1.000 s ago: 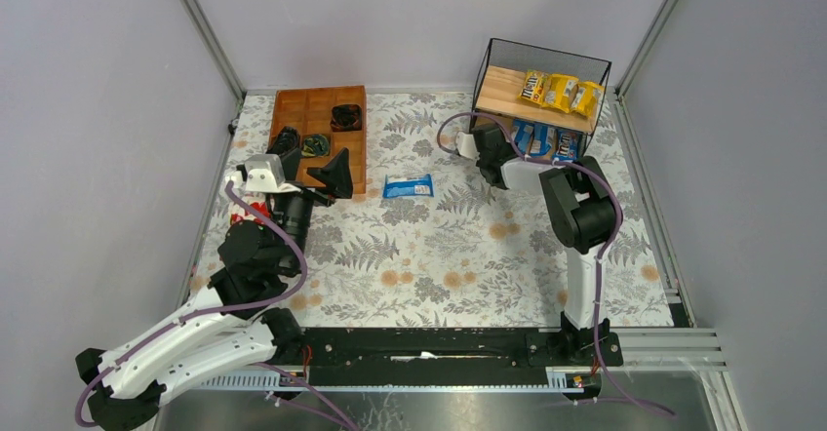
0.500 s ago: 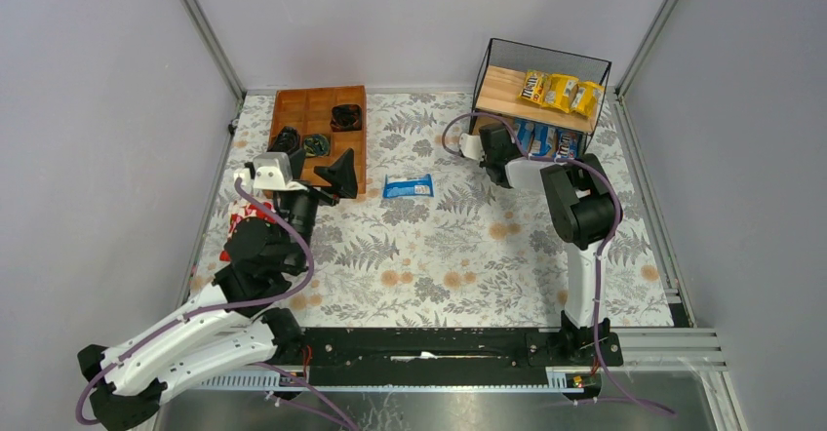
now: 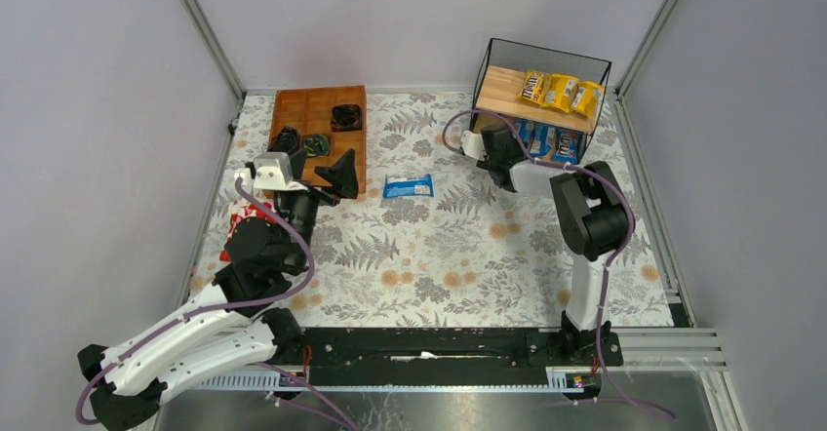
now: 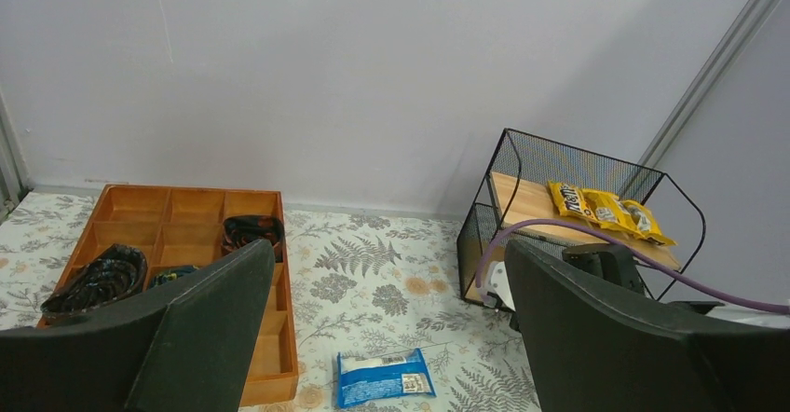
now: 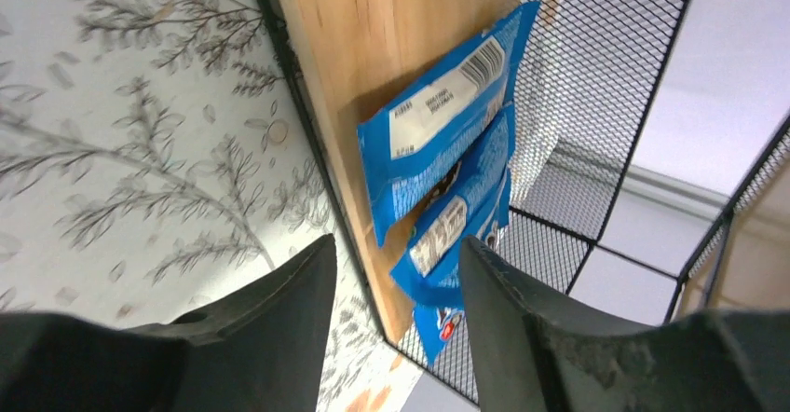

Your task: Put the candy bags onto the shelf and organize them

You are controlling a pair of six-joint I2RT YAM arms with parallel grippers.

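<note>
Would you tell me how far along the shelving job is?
Done: three yellow bags atop the shelf, three blue bags on its lower board. In hand: nothing; left end effector and right end effector are open. Left: one blue bag on the table.

Right gripper [image 3: 506, 144] slightly nearer shelf [image 3: 502, 88]

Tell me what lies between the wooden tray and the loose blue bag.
Nothing: only a bare strip of floral tablecloth separates the tray from the bag. The top view shows it, and the left wrist view agrees.
</note>
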